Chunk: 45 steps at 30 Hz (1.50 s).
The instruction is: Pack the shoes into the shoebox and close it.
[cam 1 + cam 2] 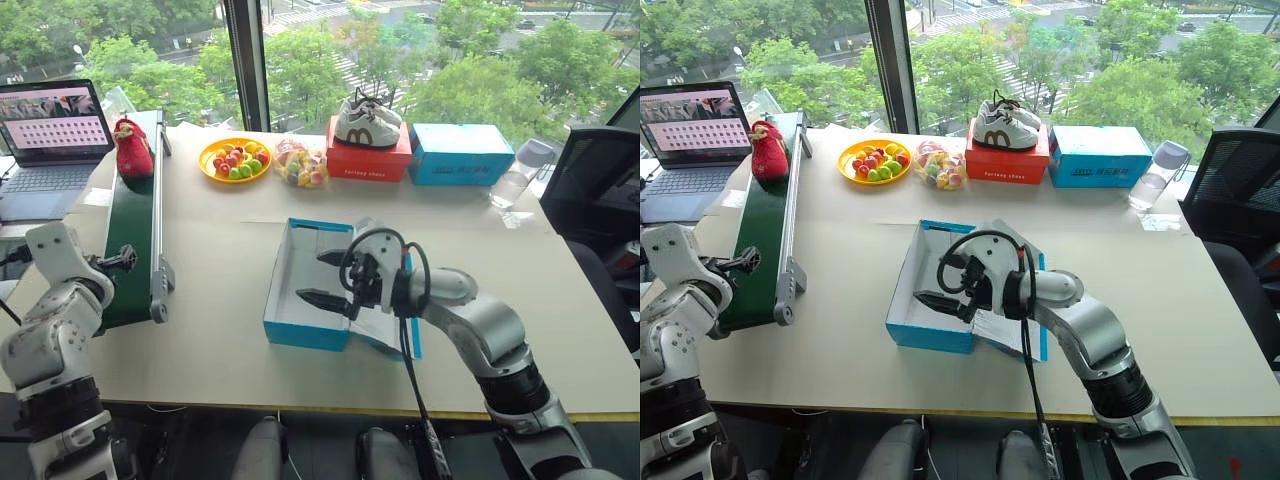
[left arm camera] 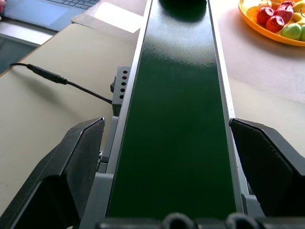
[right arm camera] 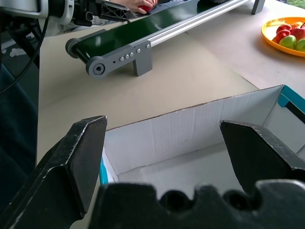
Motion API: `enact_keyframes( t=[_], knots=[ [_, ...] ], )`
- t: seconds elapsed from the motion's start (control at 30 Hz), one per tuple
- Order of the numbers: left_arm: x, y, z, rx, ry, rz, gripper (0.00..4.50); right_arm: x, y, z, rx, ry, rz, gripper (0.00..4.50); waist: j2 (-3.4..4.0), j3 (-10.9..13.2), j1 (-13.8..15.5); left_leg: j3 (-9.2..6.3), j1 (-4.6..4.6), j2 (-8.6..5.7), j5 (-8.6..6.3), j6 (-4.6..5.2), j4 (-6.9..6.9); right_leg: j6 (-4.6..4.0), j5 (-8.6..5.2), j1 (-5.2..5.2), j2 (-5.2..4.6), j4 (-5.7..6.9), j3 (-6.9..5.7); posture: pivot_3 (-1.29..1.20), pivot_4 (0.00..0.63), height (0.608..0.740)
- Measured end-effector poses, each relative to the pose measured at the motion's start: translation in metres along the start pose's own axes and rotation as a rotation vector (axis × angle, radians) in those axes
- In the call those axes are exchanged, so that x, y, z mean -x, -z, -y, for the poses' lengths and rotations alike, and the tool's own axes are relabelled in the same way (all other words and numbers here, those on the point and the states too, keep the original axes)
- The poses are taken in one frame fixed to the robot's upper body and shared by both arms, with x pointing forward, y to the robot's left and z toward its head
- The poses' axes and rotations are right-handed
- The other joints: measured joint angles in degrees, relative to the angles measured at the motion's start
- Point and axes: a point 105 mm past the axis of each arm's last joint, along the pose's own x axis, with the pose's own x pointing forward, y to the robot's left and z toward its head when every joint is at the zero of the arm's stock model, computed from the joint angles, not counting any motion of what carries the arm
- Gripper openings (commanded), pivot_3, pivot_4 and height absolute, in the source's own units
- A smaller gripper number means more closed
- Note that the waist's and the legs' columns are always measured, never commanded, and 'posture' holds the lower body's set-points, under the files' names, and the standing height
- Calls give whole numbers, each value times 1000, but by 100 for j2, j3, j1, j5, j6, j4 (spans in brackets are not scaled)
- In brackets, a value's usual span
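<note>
On the table (image 1: 200, 330), a red shoe (image 1: 133, 148) sat at eleven o'clock on the belt (image 1: 135, 240), unfetched; left gripper (image 2: 167, 157) and right gripper (image 1: 325, 278) gaped empty, the latter over the shoebox (image 1: 300, 335), so picking up came next.

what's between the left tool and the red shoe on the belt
Only bare green conveyor belt: in the left wrist view it runs clear from the open left tool toward the red shoe, which sits at the belt's far end in the head views.
</note>
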Motion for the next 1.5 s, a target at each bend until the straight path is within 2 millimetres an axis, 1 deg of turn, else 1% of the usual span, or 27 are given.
enact_keyframes(
  t=[0.33, 0.8, 1.0, 1.2, 1.33, 1.37, 1.4, 1.5],
  knots=[
    [0, 3, 2, -12, 8, -20, 4500, 4, 1, -1, 15, -16, -17, 4478, -1, 0, 2, 2, 0, 1, 0, 0, 0, 0, 0, -2, 0, 0, 1, 0, 150, 731],
    [-1, 3, 3, -22, 7, -22, 4500, 3, 2, -1, 19, -15, -19, 4478, -2, 0, 5, 2, 0, 1, 0, 0, 0, -1, 1, -2, 0, 0, 1, 0, 150, 731],
    [-2, 3, 10, -47, 33, -24, 4500, 2, 2, -2, 18, -16, -16, 4478, -2, 0, 9, 2, 0, 1, 0, 0, 0, -1, 1, -2, 0, 0, 1, 0, 150, 731],
    [-3, -3, 17, -56, 50, -9, 4500, 2, 2, -1, 18, -11, -16, 4478, -2, 0, 12, 3, 0, 1, 0, 0, 0, -1, 1, -2, 0, 0, 1, 0, 150, 731],
    [-5, 6, 16, -35, 32, -41, 4500, 3, 2, -1, 18, -4, -16, 4478, -2, 0, 12, 3, 0, 1, 0, 0, 0, -1, 1, -2, 0, 2, 2, 0, 150, 731],
    [-5, 8, 15, -32, 23, -53, 3980, 3, 2, 0, 18, -1, -17, 4500, -2, 0, 12, 3, 0, 1, 0, 1, 0, -1, 1, -2, 0, 4, 2, 0, 150, 731],
    [-5, 9, 13, -28, 18, -60, 3768, 3, 2, 1, 19, 3, -18, 4500, -2, 0, 12, 3, 0, 1, 0, 1, 0, -1, 1, -2, 0, 4, 2, 0, 150, 731],
    [-4, 9, 14, -18, 25, -63, 2799, 5, 1, 3, 20, 13, -14, 4500, -2, 0, 49, 2, 2, 1, 0, 0, 1, 0, 1, -1, 0, 7, 0, 0, 150, 731]
  ],
)
